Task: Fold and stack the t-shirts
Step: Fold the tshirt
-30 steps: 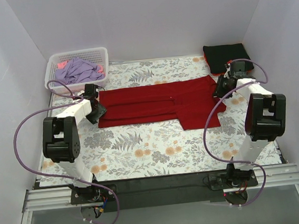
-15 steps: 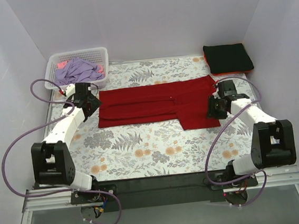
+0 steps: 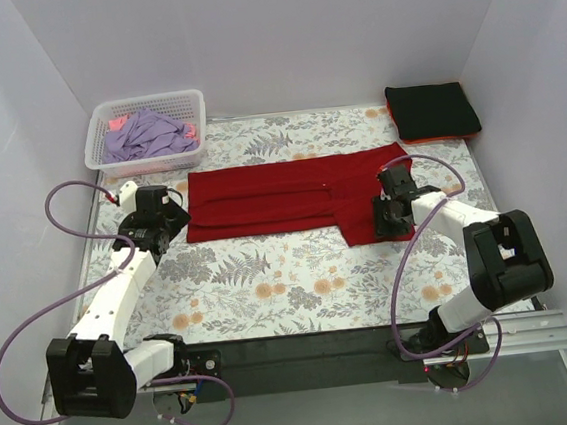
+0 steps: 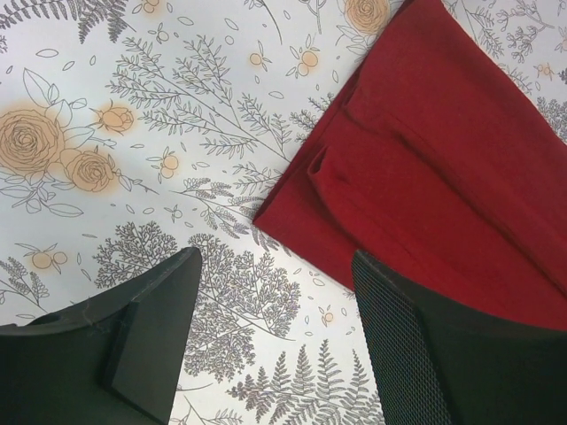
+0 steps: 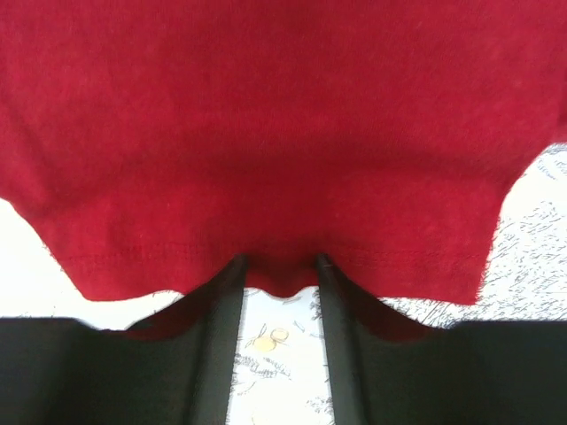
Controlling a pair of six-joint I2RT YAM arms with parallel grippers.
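Observation:
A deep-red t-shirt [image 3: 292,194] lies folded lengthwise across the middle of the floral cloth, one sleeve sticking out toward the near right. My left gripper [image 3: 167,224] is open and empty over the cloth, just left of the shirt's near-left corner [image 4: 292,208]; in the left wrist view the gripper [image 4: 275,354] is clear of the shirt [image 4: 443,150]. My right gripper [image 3: 387,218] is at the sleeve; in the right wrist view the gripper [image 5: 279,292] is open, with the stitched hem of the shirt [image 5: 283,133] dipping between its fingertips.
A folded black t-shirt [image 3: 432,110] lies at the back right on an orange-red one [image 3: 397,133]. A white lattice basket [image 3: 193,106] at the back left holds a lavender tee [image 3: 148,135] and a pink one [image 3: 117,121]. Walls enclose three sides.
My right gripper has come down low over the table. My left gripper rose and moved slightly left beside the shirt's left end. My right gripper moved left and nearer onto the sleeve hem. The shirt has not moved.

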